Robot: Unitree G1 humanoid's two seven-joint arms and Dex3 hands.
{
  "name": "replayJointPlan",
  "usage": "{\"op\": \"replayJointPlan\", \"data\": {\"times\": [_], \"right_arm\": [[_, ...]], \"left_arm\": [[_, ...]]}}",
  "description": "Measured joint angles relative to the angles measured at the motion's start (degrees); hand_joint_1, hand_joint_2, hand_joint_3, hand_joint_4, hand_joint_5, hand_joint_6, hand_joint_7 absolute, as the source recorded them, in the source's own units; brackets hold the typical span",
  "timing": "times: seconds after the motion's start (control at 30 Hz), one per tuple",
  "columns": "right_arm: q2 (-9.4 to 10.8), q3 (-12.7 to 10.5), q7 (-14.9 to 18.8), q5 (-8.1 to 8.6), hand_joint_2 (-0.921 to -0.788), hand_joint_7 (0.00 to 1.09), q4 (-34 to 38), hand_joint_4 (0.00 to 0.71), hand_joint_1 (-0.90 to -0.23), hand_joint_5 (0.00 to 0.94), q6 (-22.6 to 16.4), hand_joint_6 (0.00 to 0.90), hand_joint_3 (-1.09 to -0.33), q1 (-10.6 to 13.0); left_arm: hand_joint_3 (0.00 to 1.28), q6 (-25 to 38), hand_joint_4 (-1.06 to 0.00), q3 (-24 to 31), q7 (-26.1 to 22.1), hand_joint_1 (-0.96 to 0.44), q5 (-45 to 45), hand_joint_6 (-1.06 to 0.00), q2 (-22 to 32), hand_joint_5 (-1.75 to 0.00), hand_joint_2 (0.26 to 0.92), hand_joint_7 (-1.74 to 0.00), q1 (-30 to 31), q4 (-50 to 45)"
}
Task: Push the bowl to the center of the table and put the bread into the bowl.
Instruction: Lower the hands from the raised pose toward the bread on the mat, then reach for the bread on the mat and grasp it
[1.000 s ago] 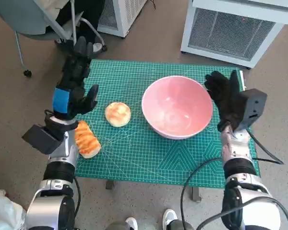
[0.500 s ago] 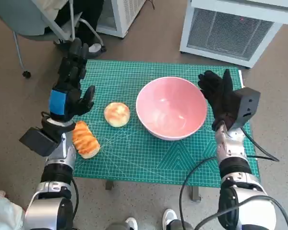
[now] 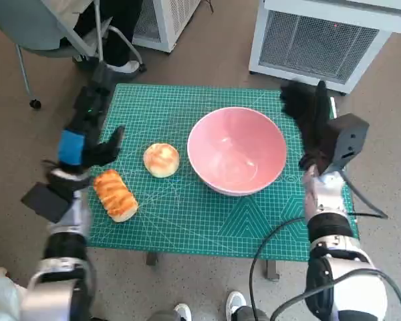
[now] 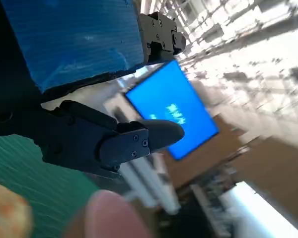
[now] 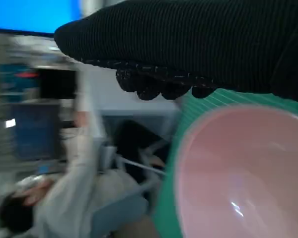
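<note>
Head view shows our left hand [image 3: 87, 137] and right hand [image 3: 314, 120] spread, holding nothing, so we think the soft round golden bread roll [image 3: 162, 160] wants a gentle side hold.

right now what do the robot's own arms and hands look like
Both forearms are pale grey with black joints. The left hand is black with blue tape across its back. The right hand wears a black knitted glove; a black camera box sits at its wrist, and black cables hang below it.

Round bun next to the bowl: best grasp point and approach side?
Likely from straight above with the left hand, fingers closing across the round bun's sides at its widest part. It is a low dome lying flat on the mat, apart from the pink bowl and the long loaf.
</note>
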Motion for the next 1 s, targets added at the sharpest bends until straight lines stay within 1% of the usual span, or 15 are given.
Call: {"op": "replayJointPlan", "data": {"times": [0.07,0.13,0.23,0.27,0.33,0.4,0.47,0.53,0.6,0.67,0.73,0.83,0.87,1.0], "right_arm": [[-0.69,0.27,0.78,0.02,-0.921,0.01,-0.93,0.215,-0.704,0.007,-3.32,0.292,-0.784,-0.01],[-1.27,0.41,2.22,0.14,-0.921,0.01,-2.19,0.217,-0.715,0.007,-7.53,0.296,-0.787,0.0],[-1.67,0.4,5.51,1.0,-0.921,0.01,-4.6,0.223,-0.717,0.008,-14.07,0.299,-0.784,0.15],[-1.63,0.38,6.79,1.7,-0.921,0.01,-5.47,0.224,-0.717,0.009,-15.86,0.3,-0.783,0.28],[-1.38,0.36,10.14,3.62,-0.921,0.01,-7.36,0.231,-0.717,0.011,-19.62,0.301,-0.778,0.7],[-0.92,0.35,13.31,5.52,-0.921,0.01,-8.81,0.235,-0.72,0.012,-22.16,0.302,-0.775,1.15],[-0.42,0.43,16.47,7.46,-0.921,0.01,-10.26,0.238,-0.724,0.012,-23.98,0.303,-0.77,1.73],[-0.04,0.64,18.92,9.09,-0.921,0.01,-11.66,0.239,-0.73,0.01,-25.28,0.303,-0.76,2.37],[0.24,0.91,21.16,10.37,-0.921,0.01,-13.02,0.239,-0.737,0.009,-26.41,0.303,-0.754,3.15],[0.33,1.28,22.53,11.41,-0.921,0.01,-14.08,0.24,-0.742,0.008,-27.13,0.304,-0.749,3.78],[0.32,1.6,23.23,11.65,-0.921,0.01,-15.05,0.24,-0.748,0.008,-27.88,0.303,-0.746,4.3],[0.21,2.03,23.39,11.52,-0.921,0.01,-16.49,0.241,-0.757,0.007,-29.07,0.303,-0.745,5.14],[0.1,2.17,23.36,11.35,-0.921,0.01,-16.86,0.243,-0.76,0.007,-29.31,0.305,-0.739,5.41],[-0.43,2.8,22.67,10.44,-0.921,0.01,-17.51,0.243,-0.77,0.005,-30.06,0.303,-0.743,6.04]], "left_arm": [[0.53,-0.45,-0.15,-0.17,0.88,-0.76,2.24,-0.19,2.56,-0.01,0.921,-0.02,0.39,-0.29],[0.54,-1.1,-0.16,-0.43,2.03,-0.76,5.27,-0.2,5.5,-0.02,0.921,-0.03,1.01,-0.76],[0.53,-1.39,-0.17,-1.21,3.65,-0.76,9.25,-0.21,9.45,-0.02,0.921,-0.03,1.83,-1.89],[0.53,-1.41,-0.18,-1.53,4.06,-0.76,10.36,-0.21,10.48,-0.02,0.921,-0.03,2.02,-2.27],[0.53,-1.43,-0.19,-2.34,4.98,-0.75,13.01,-0.21,12.61,-0.02,0.921,-0.03,2.46,-3.33],[0.51,-1.44,-0.19,-3.12,5.67,-0.74,15.47,-0.22,14.44,-0.02,0.921,-0.03,2.9,-4.42],[0.47,-1.44,-0.19,-4.0,6.12,-0.74,17.68,-0.22,16.24,-0.02,0.921,-0.03,3.33,-5.42],[0.41,-1.42,-0.2,-4.79,6.41,-0.72,19.37,-0.23,17.8,-0.02,0.921,-0.03,3.72,-6.2],[0.36,-1.39,-0.2,-5.59,6.69,-0.72,21.11,-0.25,19.4,-0.02,0.921,-0.04,4.08,-6.8],[0.3,-1.35,-0.22,-6.34,7.12,-0.71,22.69,-0.26,20.65,-0.02,0.921,-0.04,4.18,-7.02],[0.25,-1.35,-0.23,-7.27,7.75,-0.72,24.68,-0.27,21.93,-0.02,0.921,-0.04,4.2,-7.06],[0.14,-1.4,-0.25,-9.06,9.11,-0.71,28.32,-0.3,23.85,-0.02,0.917,-0.04,4.2,-7.06],[0.09,-1.43,-0.28,-9.61,9.7,-0.7,29.58,-0.33,24.27,-0.02,0.878,-0.05,4.2,-7.06],[0.03,-2.01,-0.3,-12.59,12.88,-0.69,35.73,-0.35,26.12,-0.01,0.844,-0.04,4.27,-7.18]]}}
